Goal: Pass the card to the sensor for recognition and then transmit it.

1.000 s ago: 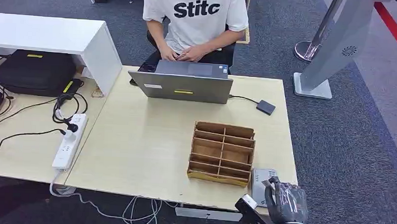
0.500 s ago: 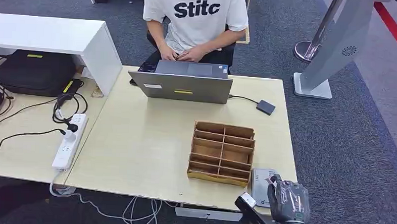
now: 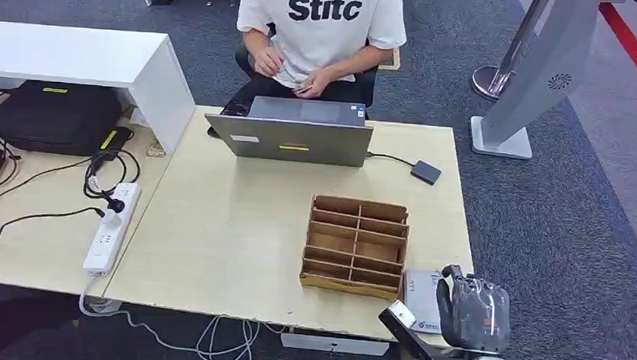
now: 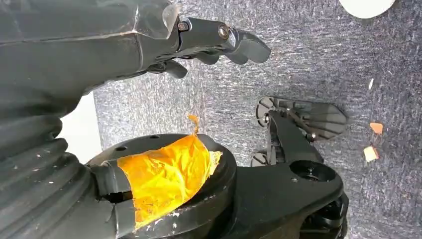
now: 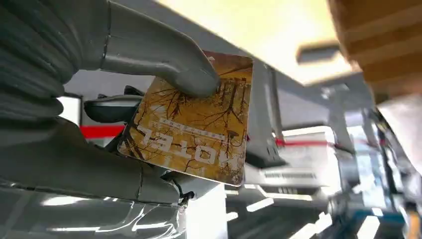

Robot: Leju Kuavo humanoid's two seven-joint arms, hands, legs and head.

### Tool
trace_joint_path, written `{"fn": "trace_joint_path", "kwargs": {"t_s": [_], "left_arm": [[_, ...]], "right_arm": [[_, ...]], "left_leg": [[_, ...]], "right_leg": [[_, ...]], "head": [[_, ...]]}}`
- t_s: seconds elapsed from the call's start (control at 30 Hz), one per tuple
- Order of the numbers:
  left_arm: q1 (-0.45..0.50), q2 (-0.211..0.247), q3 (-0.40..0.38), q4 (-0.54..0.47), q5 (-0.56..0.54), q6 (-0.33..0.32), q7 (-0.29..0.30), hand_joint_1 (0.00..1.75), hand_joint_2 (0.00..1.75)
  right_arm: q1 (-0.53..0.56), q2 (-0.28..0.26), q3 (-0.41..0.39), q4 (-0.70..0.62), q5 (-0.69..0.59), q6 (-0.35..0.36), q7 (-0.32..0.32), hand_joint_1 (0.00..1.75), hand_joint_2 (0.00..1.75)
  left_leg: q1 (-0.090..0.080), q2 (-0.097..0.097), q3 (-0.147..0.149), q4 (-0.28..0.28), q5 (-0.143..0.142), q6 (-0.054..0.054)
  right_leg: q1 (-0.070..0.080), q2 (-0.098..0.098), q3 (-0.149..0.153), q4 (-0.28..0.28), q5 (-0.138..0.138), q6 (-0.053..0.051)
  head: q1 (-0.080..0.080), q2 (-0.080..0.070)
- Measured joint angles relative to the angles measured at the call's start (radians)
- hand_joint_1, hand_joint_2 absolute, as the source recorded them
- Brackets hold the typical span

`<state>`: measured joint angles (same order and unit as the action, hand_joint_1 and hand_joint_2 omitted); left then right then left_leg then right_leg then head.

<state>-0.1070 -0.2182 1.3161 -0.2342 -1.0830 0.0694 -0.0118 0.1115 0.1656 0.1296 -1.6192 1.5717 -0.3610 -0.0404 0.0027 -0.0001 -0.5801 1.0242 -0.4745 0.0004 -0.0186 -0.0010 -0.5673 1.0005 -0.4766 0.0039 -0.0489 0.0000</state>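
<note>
My right hand (image 3: 476,314) hovers at the table's near right corner, just right of the flat grey sensor box (image 3: 420,296) lying beside the wooden organiser (image 3: 355,246). In the right wrist view the thumb (image 5: 164,59) presses a yellow-brown card (image 5: 199,124) printed "HOTEL" against the fingers behind it; the card is held below the pale table edge (image 5: 259,30). My left hand (image 4: 209,40) hangs over the grey carpet, its fingers loosely extended with nothing in them.
A grey laptop (image 3: 289,138) stands at the table's far edge, cabled to a small dark box (image 3: 427,172). A person (image 3: 322,26) sits behind it. A power strip (image 3: 112,226) and cables lie to the left. A grey stand (image 3: 530,84) rises at the right.
My right hand has drifted slightly right and away from me, off the sensor box. The person has moved both hands apart behind the laptop.
</note>
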Motion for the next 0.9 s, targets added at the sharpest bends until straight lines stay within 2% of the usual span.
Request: {"fn": "trace_joint_path", "kwargs": {"t_s": [0.13, 0.3, 0.4, 0.53, 0.7, 0.9], "left_arm": [[0.000, 0.000, -0.004, 0.000, -0.019, -0.004, 0.002, 0.00, 1.75], [0.000, 0.000, -0.023, 0.000, -0.055, -0.015, 0.003, 0.00, 1.75], [-0.001, 0.001, -0.041, 0.000, -0.079, -0.024, 0.009, 0.00, 1.75], [-0.002, 0.001, -0.063, 0.000, -0.106, -0.037, 0.012, 0.00, 1.75], [-0.001, 0.002, -0.085, 0.000, -0.126, -0.040, 0.010, 0.00, 1.75], [-0.002, 0.000, -0.104, 0.000, -0.144, -0.030, 0.009, 0.00, 1.75]], "right_arm": [[-0.052, -0.007, 0.061, -0.098, -0.044, 0.098, -0.018, 1.75, 1.75], [-0.219, -0.011, 0.136, -0.097, -0.129, 0.199, -0.019, 1.75, 1.75], [-0.370, -0.006, 0.172, -0.040, -0.171, 0.270, -0.014, 1.75, 1.75], [-0.571, 0.034, 0.220, 0.079, -0.197, 0.364, 0.034, 1.75, 1.75], [-0.718, 0.091, 0.242, 0.220, -0.227, 0.391, 0.069, 1.75, 1.75], [-0.803, 0.146, 0.241, 0.405, -0.244, 0.402, 0.095, 1.75, 1.75]], "left_leg": [[0.000, 0.001, 0.000, 0.000, 0.000, 0.000], [0.000, 0.001, 0.000, 0.000, 0.003, 0.001], [0.000, 0.001, -0.001, 0.000, 0.004, -0.001], [0.000, 0.000, -0.001, 0.000, 0.007, 0.000], [0.001, 0.000, -0.001, 0.000, 0.007, 0.000], [0.001, 0.000, -0.002, 0.000, 0.007, 0.000]], "right_leg": [[0.000, 0.001, 0.000, 0.000, 0.000, 0.000], [0.000, 0.001, 0.000, 0.000, 0.003, -0.001], [0.000, 0.002, 0.000, 0.001, 0.004, -0.001], [0.000, 0.000, -0.001, 0.001, 0.005, -0.001], [0.001, 0.000, -0.001, 0.001, 0.006, -0.001], [0.001, 0.000, -0.002, 0.001, 0.005, -0.001]], "head": [[0.000, 0.000], [0.000, 0.000], [0.000, 0.000], [0.000, 0.000], [0.000, 0.000], [0.000, 0.000]]}}
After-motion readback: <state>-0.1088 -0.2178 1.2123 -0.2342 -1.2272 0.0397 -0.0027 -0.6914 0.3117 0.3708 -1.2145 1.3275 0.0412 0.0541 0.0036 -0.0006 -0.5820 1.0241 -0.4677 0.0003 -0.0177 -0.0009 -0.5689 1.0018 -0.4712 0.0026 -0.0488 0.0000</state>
